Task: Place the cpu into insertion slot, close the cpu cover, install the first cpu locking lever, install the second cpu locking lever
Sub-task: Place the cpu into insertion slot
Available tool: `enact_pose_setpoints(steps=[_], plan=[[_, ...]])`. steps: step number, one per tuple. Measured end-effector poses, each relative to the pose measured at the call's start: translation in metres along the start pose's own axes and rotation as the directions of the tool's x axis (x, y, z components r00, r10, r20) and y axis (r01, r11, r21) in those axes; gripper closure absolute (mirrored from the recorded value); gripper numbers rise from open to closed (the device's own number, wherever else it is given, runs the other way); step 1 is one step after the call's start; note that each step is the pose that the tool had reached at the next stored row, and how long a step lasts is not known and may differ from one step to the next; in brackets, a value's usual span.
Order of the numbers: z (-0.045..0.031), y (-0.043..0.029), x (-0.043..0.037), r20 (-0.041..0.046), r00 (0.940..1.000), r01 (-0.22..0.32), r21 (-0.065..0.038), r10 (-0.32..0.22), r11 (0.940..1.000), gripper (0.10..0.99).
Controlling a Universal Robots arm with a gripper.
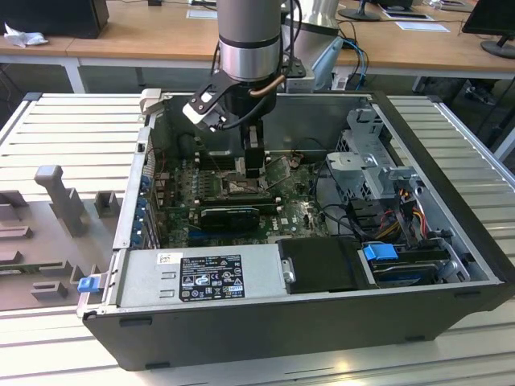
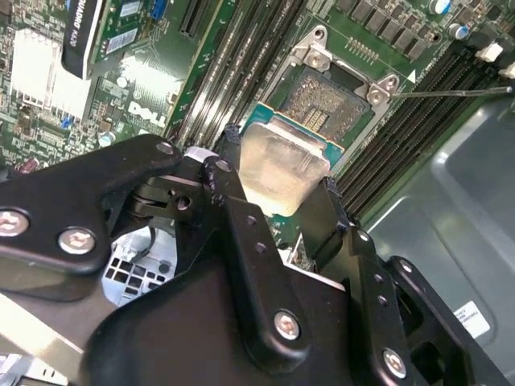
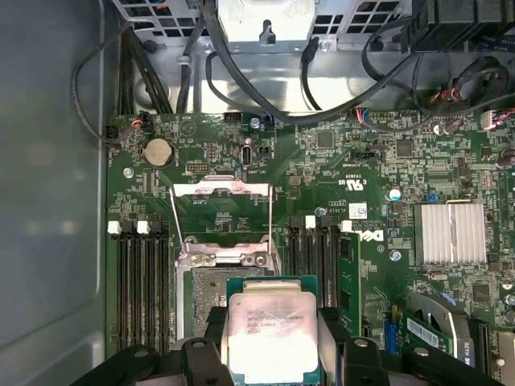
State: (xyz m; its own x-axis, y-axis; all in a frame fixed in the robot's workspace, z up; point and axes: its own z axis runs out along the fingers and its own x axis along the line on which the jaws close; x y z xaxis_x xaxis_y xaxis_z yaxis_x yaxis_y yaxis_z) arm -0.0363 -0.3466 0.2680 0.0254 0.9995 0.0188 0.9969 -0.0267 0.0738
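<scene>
Your gripper (image 1: 253,163), at the exterior view's centre, has its jaws clamped on the cpu (image 2: 282,161), held just above the insertion slot (image 2: 326,100); the cpu cover (image 3: 221,190) stands flipped open beside the slot.

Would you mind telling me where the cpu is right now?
In both wrist views the cpu is held in the gripper, partly over the open insertion slot.
</scene>
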Motion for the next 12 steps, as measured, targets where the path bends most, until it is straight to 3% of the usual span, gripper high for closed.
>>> enact_pose_setpoints(steps=[6,12], plan=[[0.0041,-0.0004,0.0005,0.0001,1.0000,0.000,0.000,0.000,1.0000,0.553],[0.0182,-0.0016,0.0076,-0.0001,1.0000,0.002,0.000,-0.002,1.0000,0.553]])
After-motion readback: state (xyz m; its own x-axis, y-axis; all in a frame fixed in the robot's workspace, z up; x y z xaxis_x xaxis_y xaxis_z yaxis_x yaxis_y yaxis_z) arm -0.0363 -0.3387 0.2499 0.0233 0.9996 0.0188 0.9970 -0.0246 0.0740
